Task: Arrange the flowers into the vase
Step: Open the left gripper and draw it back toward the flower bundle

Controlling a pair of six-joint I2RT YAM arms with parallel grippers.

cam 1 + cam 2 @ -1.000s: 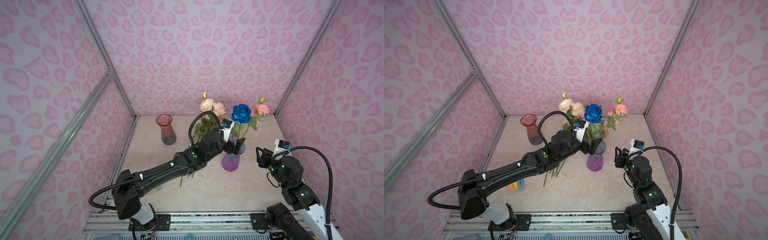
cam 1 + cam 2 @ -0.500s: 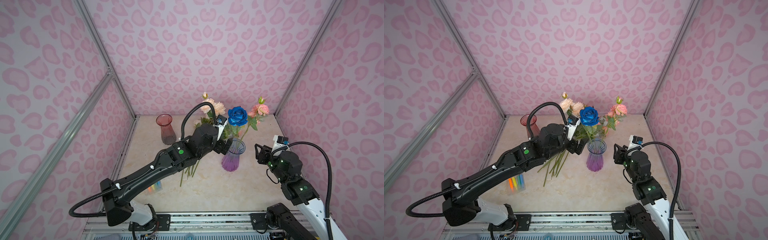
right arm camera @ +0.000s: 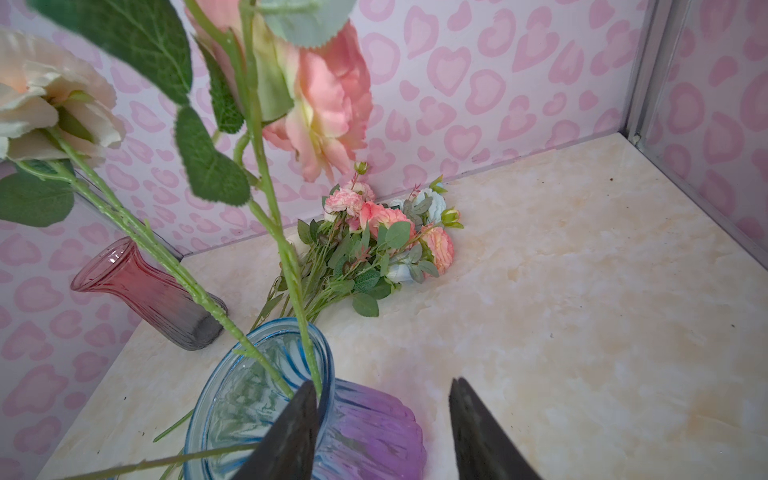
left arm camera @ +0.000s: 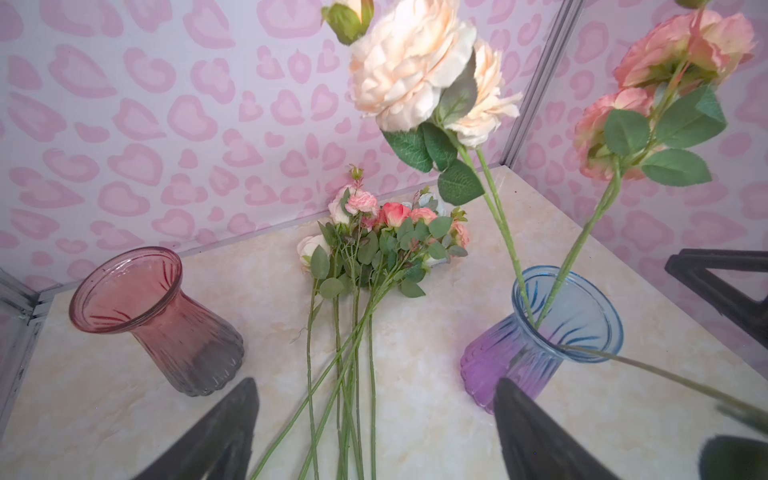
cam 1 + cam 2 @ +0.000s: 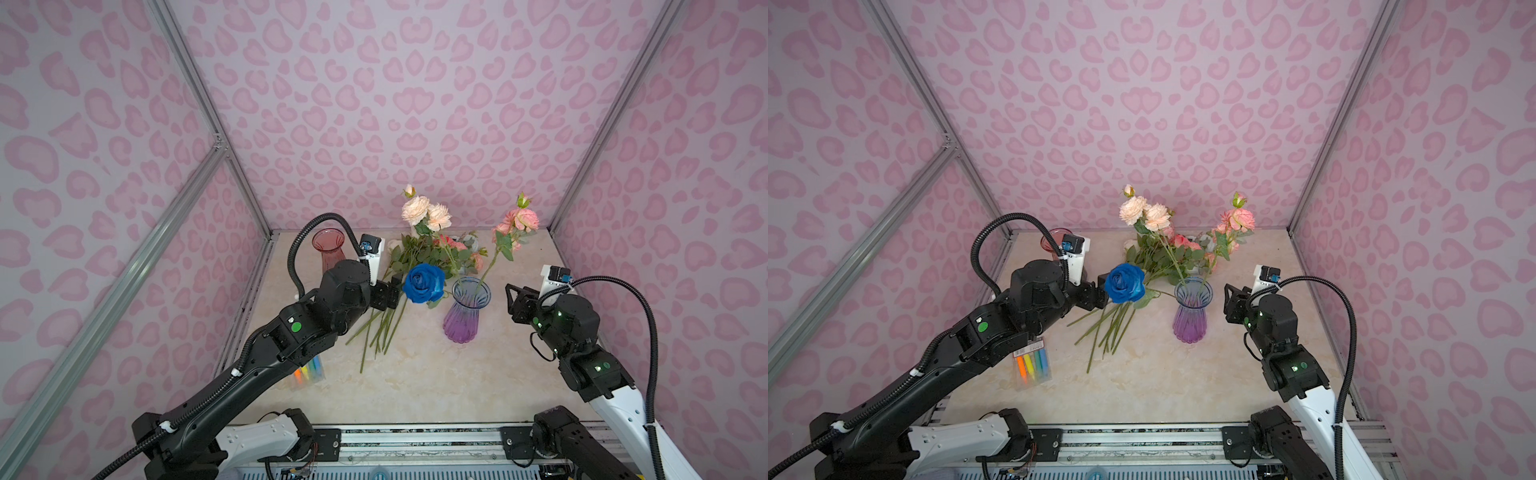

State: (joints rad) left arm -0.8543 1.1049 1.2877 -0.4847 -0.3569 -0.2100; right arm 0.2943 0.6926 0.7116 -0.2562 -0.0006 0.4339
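Blue rose (image 5: 424, 282): stem in the vase (image 5: 464, 316), head drooping right beside your left fingers (image 5: 390, 293)
Peach and pink roses (image 5: 424, 210): standing in vase
Other flowers (image 5: 432, 253): lying on tabletop (image 5: 436, 382)
Left fingers: spread, empty
Right fingers (image 5: 517, 297): apart, empty

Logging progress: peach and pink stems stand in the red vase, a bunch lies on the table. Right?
No: they stand in the blue-purple vase; the red vase is empty, per the left wrist view. The bunch does lie on the table.
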